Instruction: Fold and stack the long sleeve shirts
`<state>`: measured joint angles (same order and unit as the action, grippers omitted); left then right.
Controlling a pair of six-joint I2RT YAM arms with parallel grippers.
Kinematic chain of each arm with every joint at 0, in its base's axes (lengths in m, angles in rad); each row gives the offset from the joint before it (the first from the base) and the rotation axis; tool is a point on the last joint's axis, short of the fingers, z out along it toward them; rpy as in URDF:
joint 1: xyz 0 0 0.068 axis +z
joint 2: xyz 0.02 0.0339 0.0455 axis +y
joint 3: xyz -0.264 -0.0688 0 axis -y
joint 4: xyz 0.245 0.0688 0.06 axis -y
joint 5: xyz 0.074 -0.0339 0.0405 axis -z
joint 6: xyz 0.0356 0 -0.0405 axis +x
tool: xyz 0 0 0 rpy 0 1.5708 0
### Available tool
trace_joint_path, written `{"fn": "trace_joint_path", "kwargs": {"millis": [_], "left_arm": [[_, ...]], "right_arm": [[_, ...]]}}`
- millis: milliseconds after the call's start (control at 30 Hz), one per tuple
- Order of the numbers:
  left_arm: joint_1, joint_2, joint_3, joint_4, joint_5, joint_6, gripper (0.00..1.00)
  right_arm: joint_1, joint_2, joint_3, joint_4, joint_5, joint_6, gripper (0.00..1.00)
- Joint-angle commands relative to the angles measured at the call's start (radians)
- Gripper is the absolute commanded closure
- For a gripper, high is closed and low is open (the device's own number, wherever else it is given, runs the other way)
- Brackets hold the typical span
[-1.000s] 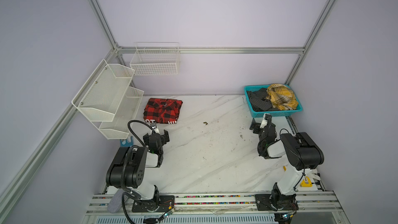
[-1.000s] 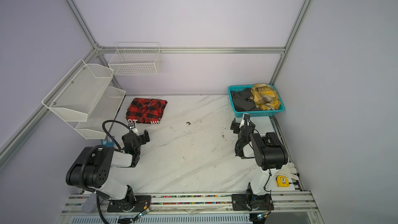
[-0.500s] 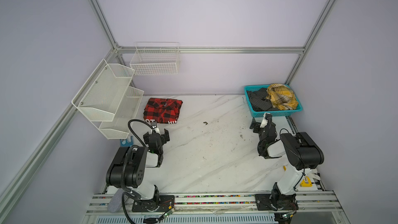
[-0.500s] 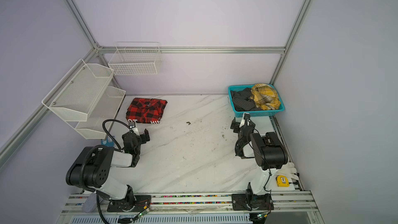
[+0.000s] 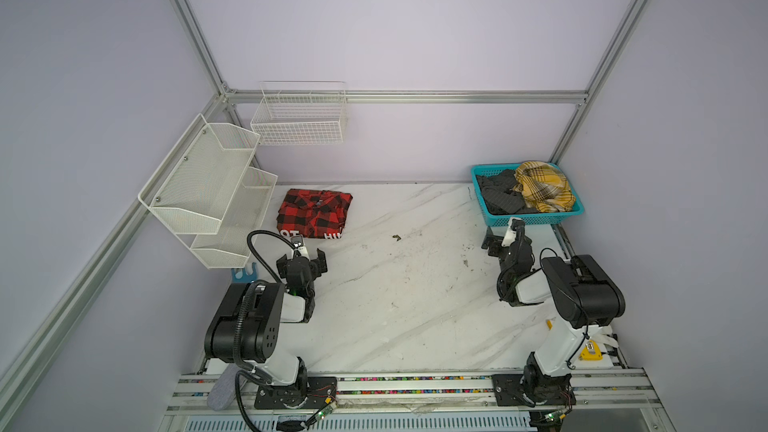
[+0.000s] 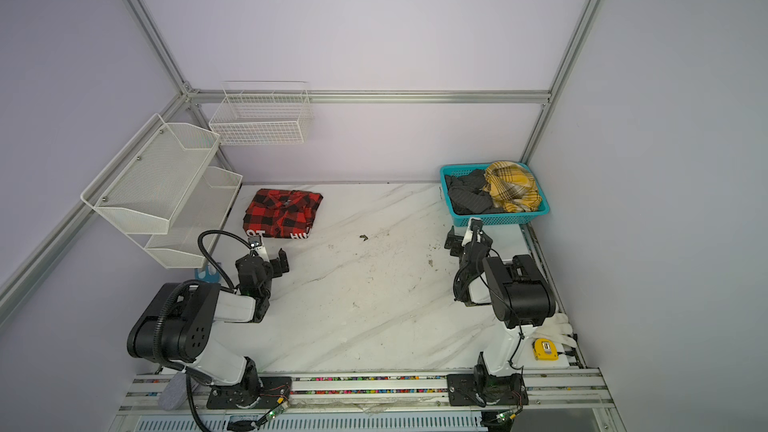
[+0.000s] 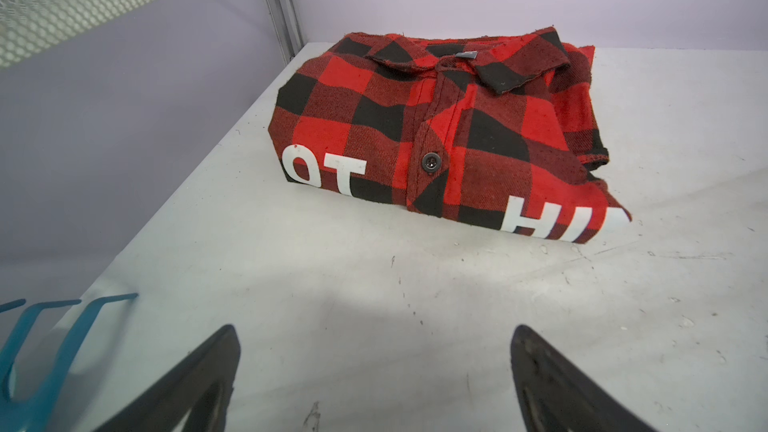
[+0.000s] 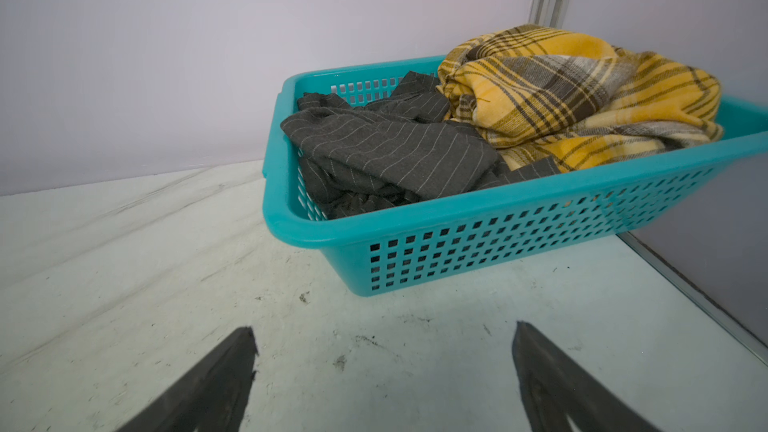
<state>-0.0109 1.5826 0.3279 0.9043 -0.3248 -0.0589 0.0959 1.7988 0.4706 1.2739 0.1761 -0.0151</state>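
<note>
A teal plastic basket [image 8: 498, 222] sits at the far right corner of the marble-patterned tabletop [image 5: 415, 292] and holds 2 crumpled garments. A dark grey pinstriped garment [image 8: 386, 147] fills the side toward the middle of the tabletop. A mustard-yellow plaid garment [image 8: 582, 89] is heaped beside it toward the right wall, rising above the rim and touching the grey cloth. The red-and-black buffalo-check shirt [image 7: 436, 126] lies folded at the far left of the tabletop, collar toward the back wall, with 1 button showing on the placket and white block letters along its near edge. A white mesh shelf [image 5: 199, 184] with 2 tiers hangs on the left wall, and a white wire basket [image 5: 299, 118] hangs on the back wall. The left end effector [image 7: 374, 328] is poised over bare tabletop just short of the shirt's near edge, its fingers spread wide and gripping nothing. A blue plastic piece [image 7: 50, 347] lies off to its side at the tabletop's edge. The right end effector [image 8: 384, 328] faces the basket's near wall, apart from it, fingers likewise spread wide with nothing between them. Compared with 1 second ago, both arms, the shirt and the basket's contents stand where they were.
</note>
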Motion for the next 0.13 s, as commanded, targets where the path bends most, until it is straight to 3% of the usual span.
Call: {"fn": "trace_joint_path", "kwargs": {"millis": [0,100], "left_arm": [[0.0,-0.012,0.043,0.057,0.003,0.017,0.0],[0.0,-0.013,0.041,0.058,0.004,0.017,0.0]], "right_arm": [[-0.007,-0.008,0.016,0.022,-0.015,-0.012,0.03],[-0.007,-0.022,-0.007,0.054,-0.01,-0.031,0.03]]}}
